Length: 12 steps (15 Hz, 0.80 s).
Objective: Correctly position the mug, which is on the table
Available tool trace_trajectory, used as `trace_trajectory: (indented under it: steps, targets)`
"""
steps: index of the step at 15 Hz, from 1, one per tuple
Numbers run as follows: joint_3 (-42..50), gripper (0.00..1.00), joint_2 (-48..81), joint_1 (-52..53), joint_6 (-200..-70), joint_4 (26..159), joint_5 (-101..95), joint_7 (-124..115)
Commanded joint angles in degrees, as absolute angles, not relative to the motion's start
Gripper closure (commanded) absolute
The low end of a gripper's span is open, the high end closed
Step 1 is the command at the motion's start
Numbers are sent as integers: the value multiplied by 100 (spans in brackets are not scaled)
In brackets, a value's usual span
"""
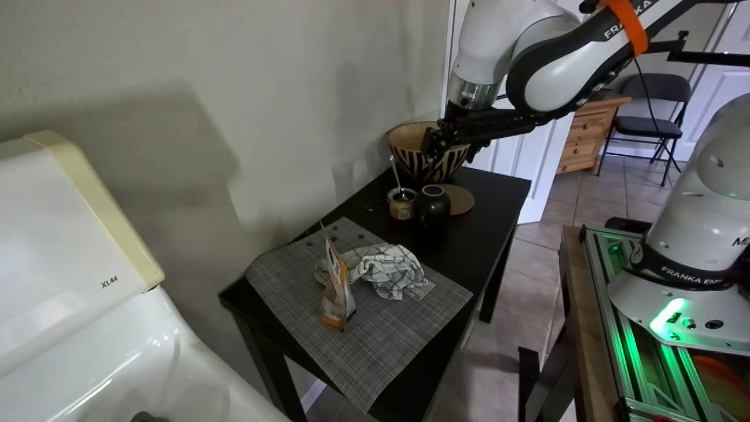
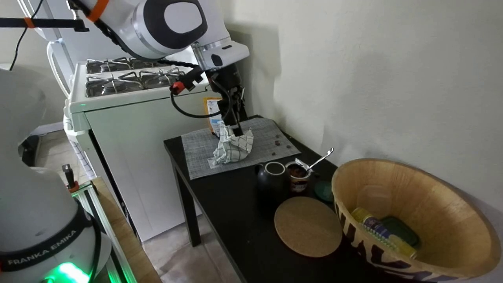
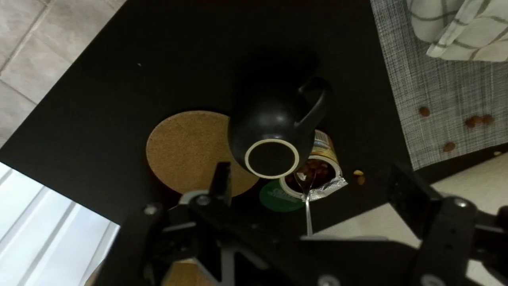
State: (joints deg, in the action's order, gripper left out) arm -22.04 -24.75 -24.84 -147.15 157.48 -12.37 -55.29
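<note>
— Found the mug (image 3: 274,127)?

— Yes, standing upside down on the counter (image 3: 139,91), at the centre of the wrist view, showing a pale base ring on top and a handle toward the upper right.

— Next to it?

— See a can (image 3: 326,147) just beside it, to the lower right, with nuts (image 3: 323,169) and a spoon (image 3: 308,212) inside. Cannot tell whether touching. Below, find a green lid (image 3: 278,198); to the left, a cork disc (image 3: 186,151), partly hidden by the mug.

— And the gripper (image 3: 311,178)?

— Spread wide, raised above the counter, with jaws well apart across the lower part of the wrist view.

— Farther out?

— Look to the right side of an exterior view for the bowl (image 2: 440,212), with something yellow (image 2: 386,234) inside. Low in the middle of an exterior view, note the placemat (image 1: 375,346), carrying a crumpled cloth (image 1: 389,266), an upright packet (image 1: 335,293) and scattered nuts.

— And beyond the counter?

— At upper left in an exterior view, spot a stove (image 2: 157,141); at upper right in an exterior view, a chair (image 1: 650,126).
</note>
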Motion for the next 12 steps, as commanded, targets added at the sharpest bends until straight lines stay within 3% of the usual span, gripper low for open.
trace_trajectory:
  steps: [1,12]
  targets:
    - [-3726,0,-2424,-3734,-15022,15735,-1617,-6799]
    - [-8323,0,-2291,-7329,-15524,15550,-636,-7308]
